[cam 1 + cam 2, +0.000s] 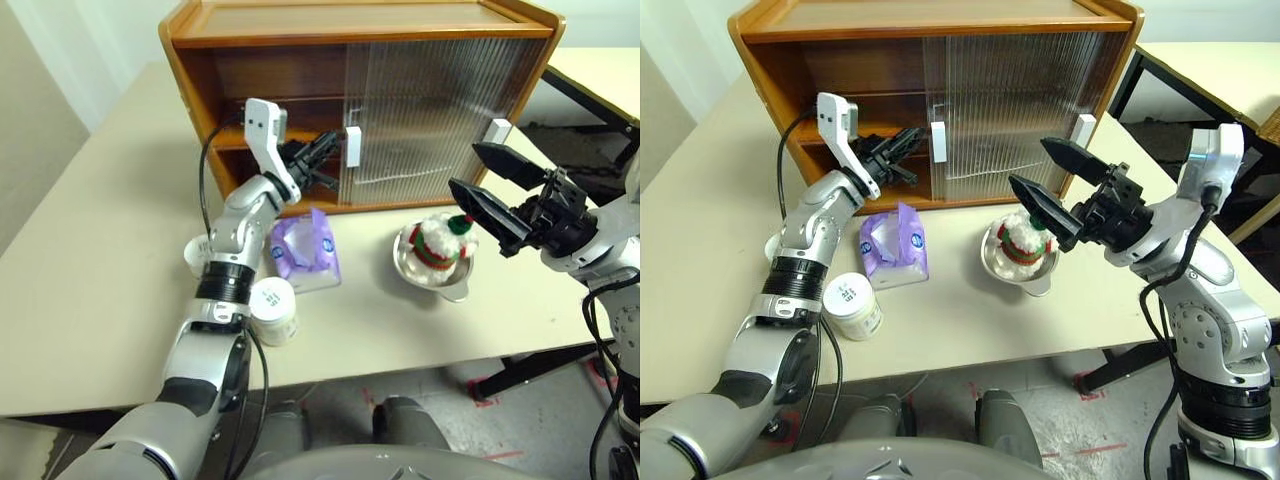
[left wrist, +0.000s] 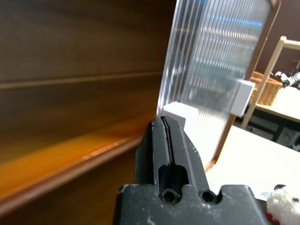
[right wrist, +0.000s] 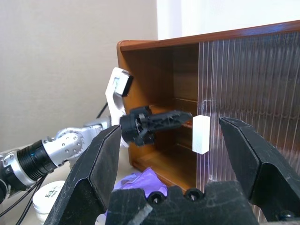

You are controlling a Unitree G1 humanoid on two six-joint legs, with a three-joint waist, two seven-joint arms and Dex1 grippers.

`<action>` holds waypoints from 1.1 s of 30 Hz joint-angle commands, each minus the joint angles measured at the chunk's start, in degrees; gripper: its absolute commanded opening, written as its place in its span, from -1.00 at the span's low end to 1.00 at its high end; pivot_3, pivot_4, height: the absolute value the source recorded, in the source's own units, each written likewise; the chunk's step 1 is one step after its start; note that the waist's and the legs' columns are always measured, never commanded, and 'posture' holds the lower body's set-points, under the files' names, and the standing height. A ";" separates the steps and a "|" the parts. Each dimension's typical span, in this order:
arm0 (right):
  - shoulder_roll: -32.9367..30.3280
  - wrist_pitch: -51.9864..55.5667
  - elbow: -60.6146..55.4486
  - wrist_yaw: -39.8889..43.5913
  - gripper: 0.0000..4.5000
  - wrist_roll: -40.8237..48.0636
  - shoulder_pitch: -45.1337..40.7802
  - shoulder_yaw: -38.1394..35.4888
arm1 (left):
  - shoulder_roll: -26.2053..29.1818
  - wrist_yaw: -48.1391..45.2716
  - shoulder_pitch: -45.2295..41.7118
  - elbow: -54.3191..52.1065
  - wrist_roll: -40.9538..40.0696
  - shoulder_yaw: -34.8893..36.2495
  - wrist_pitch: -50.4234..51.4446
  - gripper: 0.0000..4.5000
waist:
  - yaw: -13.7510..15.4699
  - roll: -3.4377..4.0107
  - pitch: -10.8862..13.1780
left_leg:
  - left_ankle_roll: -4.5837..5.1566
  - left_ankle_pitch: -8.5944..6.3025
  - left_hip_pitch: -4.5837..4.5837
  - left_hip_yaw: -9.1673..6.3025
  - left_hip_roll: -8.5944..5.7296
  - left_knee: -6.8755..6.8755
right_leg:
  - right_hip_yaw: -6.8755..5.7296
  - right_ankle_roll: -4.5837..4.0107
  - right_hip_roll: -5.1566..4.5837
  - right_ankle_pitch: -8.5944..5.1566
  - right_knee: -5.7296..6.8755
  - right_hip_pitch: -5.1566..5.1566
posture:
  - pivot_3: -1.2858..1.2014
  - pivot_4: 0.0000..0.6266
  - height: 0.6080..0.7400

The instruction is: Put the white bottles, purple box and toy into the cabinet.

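Nothing is stored yet. The wooden cabinet (image 1: 300, 90) with ribbed translucent sliding doors stands open on its left half, shelf bare. The left gripper (image 1: 322, 160), jaws closed and empty, sits in that opening beside the white door handle (image 1: 352, 146). The right gripper (image 1: 490, 190) hovers with jaws wide above the fluffy striped plush toy (image 1: 437, 243) in its metal bowl (image 1: 452, 287). The lavender tissue box (image 1: 305, 247) and two white screw-lid bottles (image 1: 273, 310) wait on the pale bench (image 1: 90, 280).

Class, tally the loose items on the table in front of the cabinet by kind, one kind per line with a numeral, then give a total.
White bottles: 2 (one beside the left arm, one partly behind it)
Purple box: 1
Toy: 1
Metal bowl: 1, holding the toy
Total: 5
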 commanded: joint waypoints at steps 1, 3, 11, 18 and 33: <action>-0.37 -0.30 0.53 0.75 1.00 -0.39 -0.60 0.36 | 0.49 1.35 0.80 -4.51 -1.12 0.57 3.01 -1.00 | 0.06 0.00 0.00 | 0.00 0.00 0.00 0.00 0.00 0.00 | 0.01 0.01 0.00 0.01 0.00 0.00 | -0.04 -1.00 1.00; -0.27 -0.28 0.89 0.98 1.00 -0.45 -0.92 0.54 | 0.87 2.08 0.74 -6.89 -1.64 0.93 4.46 -1.00 | 0.12 0.00 0.00 | 0.00 0.00 0.00 0.00 -0.01 0.00 | 0.01 0.02 0.00 0.02 0.00 0.00 | -0.03 -1.00 1.00; -0.10 -0.20 2.30 2.04 1.00 -0.67 -1.93 1.12 | 5.97 2.18 2.87 -17.44 -5.07 3.60 9.94 -0.92 | 0.09 0.01 0.01 | 0.00 0.00 0.02 0.00 0.00 0.00 | 0.04 0.02 0.02 0.02 0.00 0.00 | 0.00 -1.00 1.00; 0.24 -0.05 4.47 3.66 1.00 -0.97 -3.56 2.04 | 14.82 -6.47 10.49 -22.56 -9.50 6.26 10.87 0.15 | 0.34 0.04 0.01 | 0.00 0.00 0.06 0.01 0.03 -0.01 | 0.06 -0.03 0.02 0.04 0.02 0.00 | 0.04 -1.00 1.00; 1.31 0.13 8.49 6.61 1.00 -1.51 -7.02 4.82 | 27.09 -18.94 25.47 -24.57 -16.25 15.67 8.22 0.99 | 2.69 0.17 0.11 | -0.10 -0.06 0.02 0.02 0.36 -0.09 | -0.15 -0.55 -0.04 0.05 0.02 -0.15 | 0.10 -1.00 1.00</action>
